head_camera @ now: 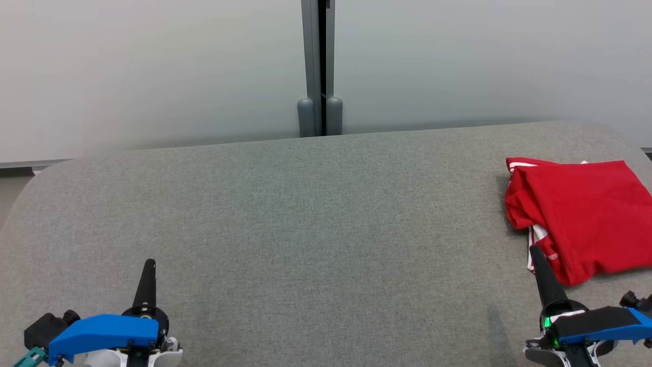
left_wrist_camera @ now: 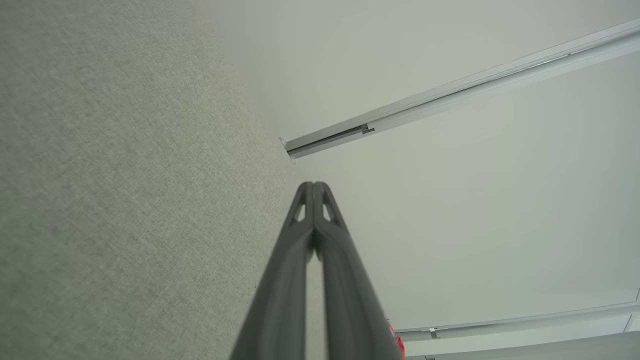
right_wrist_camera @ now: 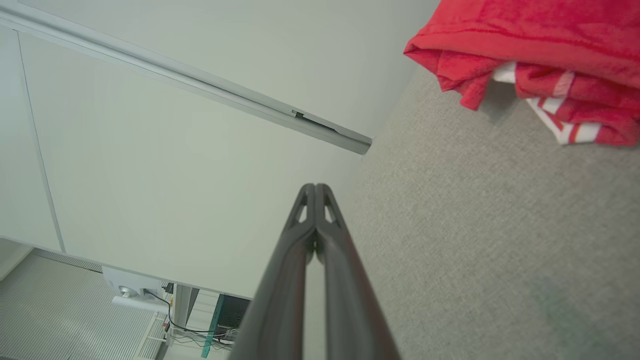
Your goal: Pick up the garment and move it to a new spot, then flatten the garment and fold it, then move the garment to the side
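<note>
Grey felt table (head_camera: 305, 214): soft, light red garment (head_camera: 580, 214) at frame right, best pinched at its loose lower hem; left gripper (head_camera: 149, 265) and right gripper (head_camera: 537, 252) are closed, empty

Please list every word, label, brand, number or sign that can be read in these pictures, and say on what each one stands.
No text can be read.
red garment: a small whitish mark near its striped edge, perhaps a label, too small to read.
grey fabric surface: no writing on it.
</note>
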Tool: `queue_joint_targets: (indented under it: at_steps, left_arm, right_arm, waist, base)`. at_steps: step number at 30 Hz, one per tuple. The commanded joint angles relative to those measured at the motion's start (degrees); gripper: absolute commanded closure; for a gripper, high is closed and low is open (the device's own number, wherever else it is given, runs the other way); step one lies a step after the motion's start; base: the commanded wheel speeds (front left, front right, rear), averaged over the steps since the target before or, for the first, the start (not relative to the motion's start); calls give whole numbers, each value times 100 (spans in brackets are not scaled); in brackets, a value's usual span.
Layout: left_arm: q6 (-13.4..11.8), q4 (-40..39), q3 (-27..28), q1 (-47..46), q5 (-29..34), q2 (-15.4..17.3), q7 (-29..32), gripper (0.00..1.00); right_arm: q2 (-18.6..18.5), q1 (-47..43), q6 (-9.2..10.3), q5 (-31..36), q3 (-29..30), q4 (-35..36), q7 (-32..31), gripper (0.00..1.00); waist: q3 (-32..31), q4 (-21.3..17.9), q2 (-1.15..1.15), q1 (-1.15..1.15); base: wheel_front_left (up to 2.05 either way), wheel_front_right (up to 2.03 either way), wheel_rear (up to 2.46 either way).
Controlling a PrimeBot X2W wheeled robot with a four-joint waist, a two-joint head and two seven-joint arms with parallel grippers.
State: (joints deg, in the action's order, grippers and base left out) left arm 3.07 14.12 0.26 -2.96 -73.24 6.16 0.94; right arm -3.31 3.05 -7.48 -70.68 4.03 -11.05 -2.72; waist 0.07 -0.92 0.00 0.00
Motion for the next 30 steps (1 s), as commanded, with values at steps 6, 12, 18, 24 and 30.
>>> queue_joint_targets:
  at_steps: [6,12,18,24,30]
  left_arm:
    - [110,-37,138,-175,-341,-47,102,100]
    - [169,-33,222,-207,-605,-90,177,100]
    - [221,-29,294,-239,-851,-135,255,100]
    - [272,-26,374,-262,-1086,-176,314,100]
    - [324,-22,440,-289,-1314,-215,384,100]
  right_arm:
    - [-45,150,-2,-404,44,-28,-68,100]
    - [-42,179,-2,-708,66,-75,-112,100]
    - [-39,211,-2,-994,88,-115,-154,100]
    - [-36,242,-2,-1270,108,-157,-190,100]
    - [-33,277,-2,-1524,130,-195,-227,100]
  waist:
    - [1,12,0,0]
    - [3,23,0,0]
    - [4,34,0,0]
    - [5,45,0,0]
    - [7,57,0,0]
  base:
    - [0,0,0]
    - [0,0,0]
    - [0,0,0]
    - [0,0,0]
    - [0,0,0]
